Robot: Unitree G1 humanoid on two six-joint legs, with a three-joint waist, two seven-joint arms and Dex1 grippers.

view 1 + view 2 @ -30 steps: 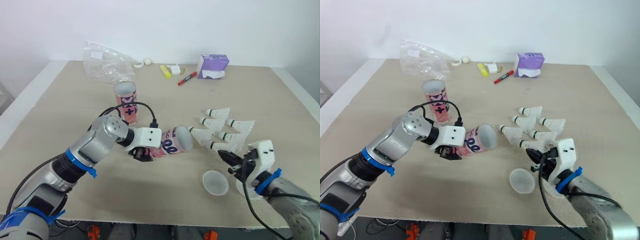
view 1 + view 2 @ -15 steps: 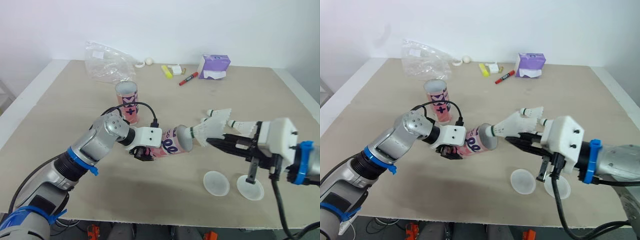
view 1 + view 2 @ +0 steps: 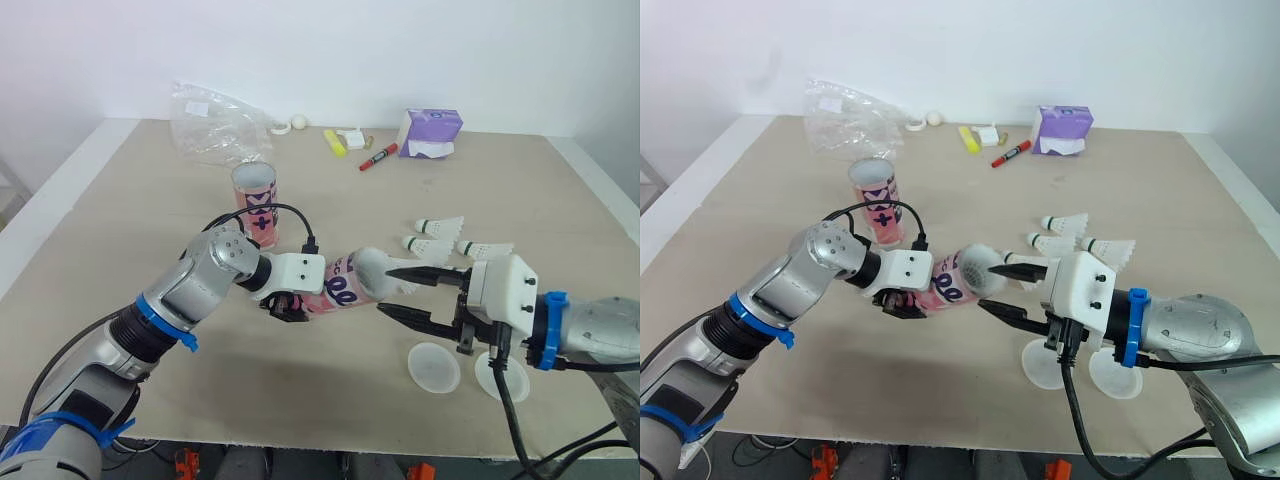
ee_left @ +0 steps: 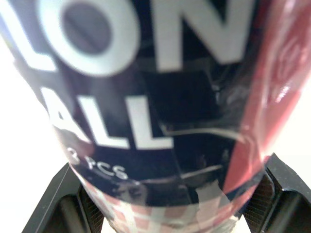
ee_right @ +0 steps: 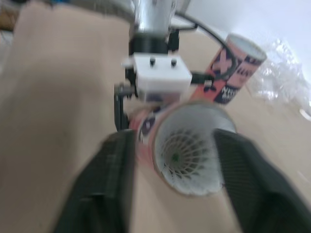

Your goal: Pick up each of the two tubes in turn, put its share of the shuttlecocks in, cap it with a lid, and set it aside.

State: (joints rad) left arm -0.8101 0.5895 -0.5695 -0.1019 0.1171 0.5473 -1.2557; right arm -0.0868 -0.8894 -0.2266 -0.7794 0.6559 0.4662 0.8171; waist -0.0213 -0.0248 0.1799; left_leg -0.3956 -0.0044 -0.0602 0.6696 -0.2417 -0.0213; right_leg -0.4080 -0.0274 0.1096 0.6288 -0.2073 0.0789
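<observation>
**Shuttlecock sits in the held tube**

Head view: the left gripper (image 3: 285, 300) clamps the pink tube (image 3: 345, 285) sideways. The right gripper (image 3: 384, 288) gapes wide and empty at its mouth.
Left wrist: both fingers (image 4: 68, 204) pinch the pink tube.
Right wrist: a shuttlecock (image 5: 184, 155) lies inside.

Plain white wall (image 3: 320, 50), pale beige tabletop (image 3: 110, 215)

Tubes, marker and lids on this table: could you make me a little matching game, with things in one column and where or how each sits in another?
1 nearer tube
2 farther tube
3 red marker
4 two lids

A upright by the plastic bag
B flat on the table, front edge side
C sideways, gripped by the left tool, shuttlecock inside
D beside the purple tissue pack

Pairs: 1-C, 2-A, 3-D, 4-B
</observation>
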